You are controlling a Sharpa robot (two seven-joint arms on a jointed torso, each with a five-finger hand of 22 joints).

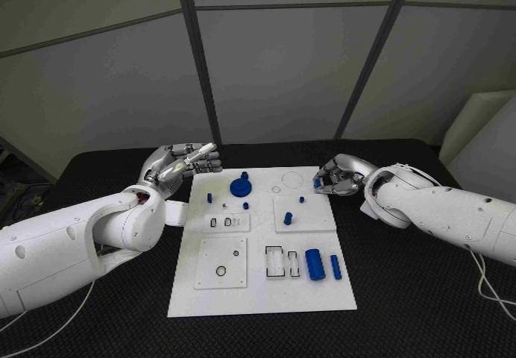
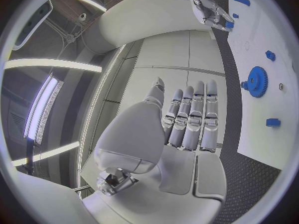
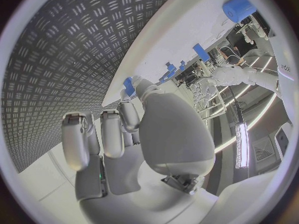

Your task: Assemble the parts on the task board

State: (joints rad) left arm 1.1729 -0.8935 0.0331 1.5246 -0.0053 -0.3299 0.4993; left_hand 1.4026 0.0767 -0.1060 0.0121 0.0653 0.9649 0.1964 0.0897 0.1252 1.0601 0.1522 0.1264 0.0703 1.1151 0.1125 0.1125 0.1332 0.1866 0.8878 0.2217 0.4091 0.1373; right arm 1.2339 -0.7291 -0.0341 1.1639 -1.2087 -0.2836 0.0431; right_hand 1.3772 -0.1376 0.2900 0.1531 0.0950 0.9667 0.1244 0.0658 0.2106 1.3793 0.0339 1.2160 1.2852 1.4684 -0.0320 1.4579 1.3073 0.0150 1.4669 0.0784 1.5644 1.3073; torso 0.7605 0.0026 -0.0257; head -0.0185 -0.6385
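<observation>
Grey partition panels behind, black textured table [image 1: 408, 313], white task board [image 1: 263, 246] in its middle, long axis running away from us.

Progress as we read it: early. A blue gear [image 1: 241, 186] sits near the board's far edge, left of centre, with a small blue peg [image 1: 246, 205] just beside it and another peg [image 1: 288, 218] toward the middle. Near the board's right edge at the near end, a thick blue cylinder [image 1: 315, 264] and a thinner blue bar [image 1: 335, 267] lie loose beside empty rectangular slots [image 1: 277, 262]. The round outline [image 1: 292, 179] at the far right corner is unfilled.

Right hand [image 1: 335, 177] is at the board's far right edge, fingers curled around a small blue part [image 3: 129, 86] pinched at the fingertips.

Left hand [image 1: 185, 162] hangs off the board's far left corner, fingers straight and together, holding nothing.

Our judgement: most parts remain unplaced.
</observation>
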